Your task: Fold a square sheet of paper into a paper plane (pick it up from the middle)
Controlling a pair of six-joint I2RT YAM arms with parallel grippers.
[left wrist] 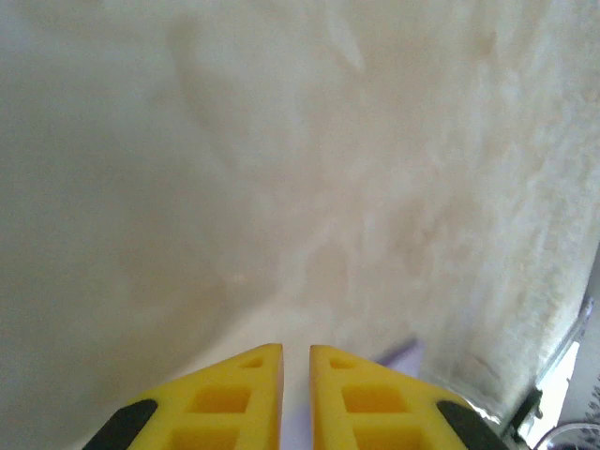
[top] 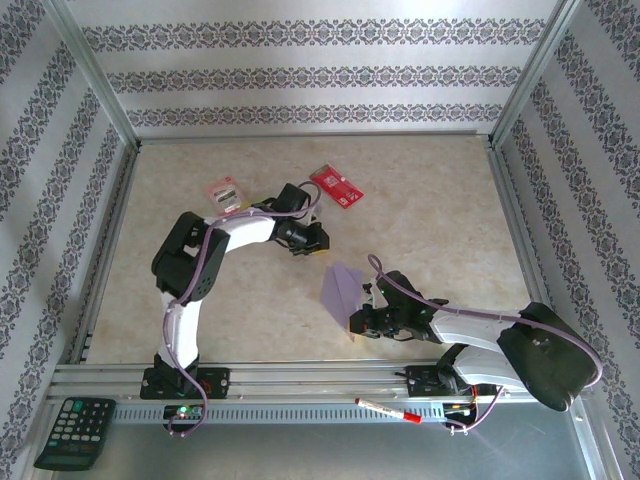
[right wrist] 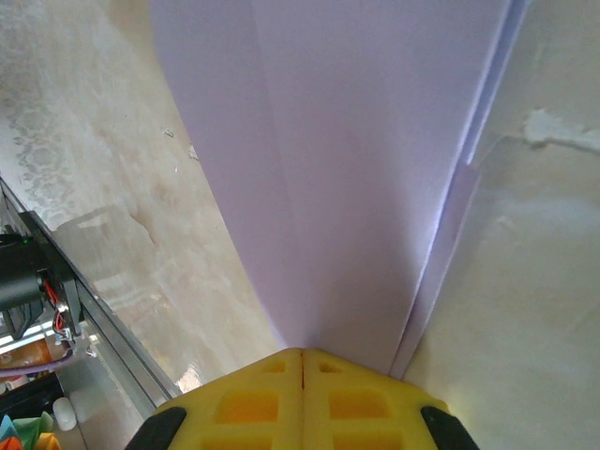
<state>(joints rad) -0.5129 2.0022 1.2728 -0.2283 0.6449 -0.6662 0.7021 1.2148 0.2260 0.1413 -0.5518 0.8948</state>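
Note:
The square sheet of paper is folded into a slim, pale lilac, pointed paper plane lying near the table's middle front. My right gripper is shut on its near end. In the right wrist view the yellow fingertips meet on the lilac paper, which spreads away from them with a long crease. My left gripper sits just up and left of the plane, apart from it. In the left wrist view its jaws stand a narrow gap apart with nothing between them. A lilac bit of the paper shows to their right.
A red rectangular card and a pink-red packet lie on the table behind the left arm. A calculator and a red marker rest by the front rail. Patterned walls ring the table.

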